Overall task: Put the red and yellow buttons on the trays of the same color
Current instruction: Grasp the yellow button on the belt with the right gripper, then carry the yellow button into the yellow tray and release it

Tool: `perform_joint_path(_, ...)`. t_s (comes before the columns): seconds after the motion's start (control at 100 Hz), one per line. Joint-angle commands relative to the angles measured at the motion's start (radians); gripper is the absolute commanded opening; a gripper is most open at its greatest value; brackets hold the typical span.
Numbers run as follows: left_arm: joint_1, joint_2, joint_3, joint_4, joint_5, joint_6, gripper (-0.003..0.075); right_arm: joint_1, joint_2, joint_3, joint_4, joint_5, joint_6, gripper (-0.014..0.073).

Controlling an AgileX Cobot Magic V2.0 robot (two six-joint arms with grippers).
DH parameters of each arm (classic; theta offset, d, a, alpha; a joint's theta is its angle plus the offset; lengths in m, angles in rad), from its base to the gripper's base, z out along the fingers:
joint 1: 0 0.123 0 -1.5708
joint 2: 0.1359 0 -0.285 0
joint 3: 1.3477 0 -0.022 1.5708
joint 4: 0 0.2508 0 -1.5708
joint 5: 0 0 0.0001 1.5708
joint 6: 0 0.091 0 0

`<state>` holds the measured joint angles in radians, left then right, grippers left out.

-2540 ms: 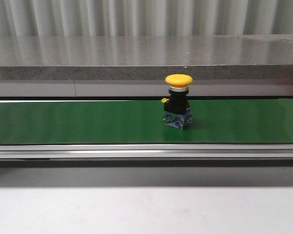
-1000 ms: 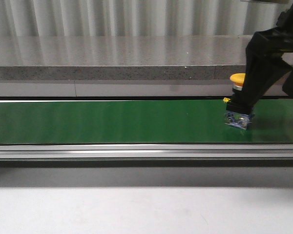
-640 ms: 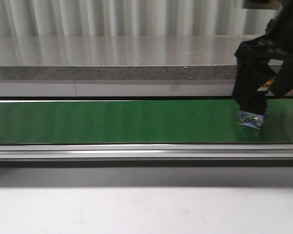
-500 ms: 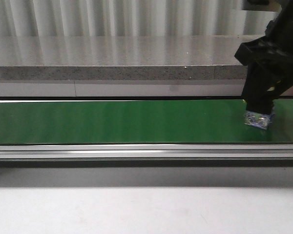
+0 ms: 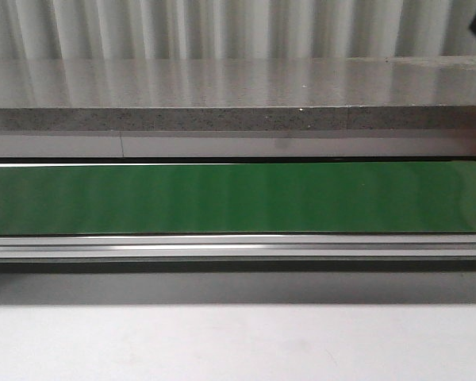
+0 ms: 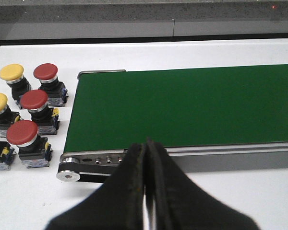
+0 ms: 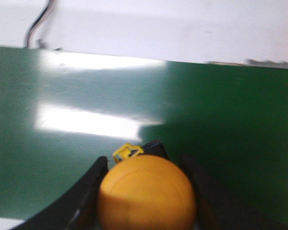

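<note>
In the right wrist view a yellow button (image 7: pixel 146 194) sits between the black fingers of my right gripper (image 7: pixel 145 165), which is shut on it above the green belt (image 7: pixel 230 120). In the left wrist view my left gripper (image 6: pixel 146 148) is shut with nothing in it, near the belt's roller end (image 6: pixel 69 175). Beside that end stand several red buttons (image 6: pixel 33 99) and yellow buttons (image 6: pixel 12 72) on the white table. The front view shows only a black bit of my right gripper at its top right edge and no button. No tray is in view.
The green conveyor belt (image 5: pixel 222 198) runs across the front view with a metal rail (image 5: pixel 222 246) along its near side and a grey stone ledge (image 5: pixel 222 119) behind. White table surface (image 5: pixel 222 341) lies in front.
The yellow button rode the belt to the right, my right gripper closed on it and carried it out of the front view. The belt there now shows nothing on it.
</note>
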<state>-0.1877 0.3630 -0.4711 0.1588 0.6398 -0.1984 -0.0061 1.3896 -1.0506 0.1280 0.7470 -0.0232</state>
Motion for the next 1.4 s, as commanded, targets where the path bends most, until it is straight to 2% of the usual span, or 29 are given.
perform_joint_path(0.0,-0.008,0.008,-0.026,0.0,-0.067,0.0,-0.002,-0.103,-0.067,-0.027,-0.069,-0.004,0.096,0.0152)
perform_joint_path(0.14,-0.008,0.008,-0.026,-0.005,-0.067,0.0,-0.002,-0.284,-0.093,-0.026,-0.136,-0.001,0.14,0.0152)
perform_joint_path(0.26,-0.008,0.008,-0.026,-0.005,-0.067,0.0,-0.002,-0.432,-0.096,-0.016,-0.143,-0.035,0.18,0.0152)
perform_joint_path(0.4,-0.008,0.008,-0.026,-0.005,-0.067,0.0,-0.002,-0.512,-0.094,0.056,-0.143,-0.154,0.235,0.0152)
perform_joint_path(0.6,-0.008,0.008,-0.026,-0.005,-0.067,0.0,-0.002,-0.522,-0.094,0.204,-0.143,-0.312,0.259,0.0152)
perform_joint_path(0.69,-0.008,0.008,-0.026,-0.005,-0.067,0.0,-0.002,-0.523,-0.084,0.223,-0.143,-0.359,0.272,0.0152)
perform_joint_path(1.39,-0.008,0.008,-0.026,-0.012,-0.068,0.0,-0.002,-0.523,0.14,0.223,-0.143,-0.377,0.272,0.0153)
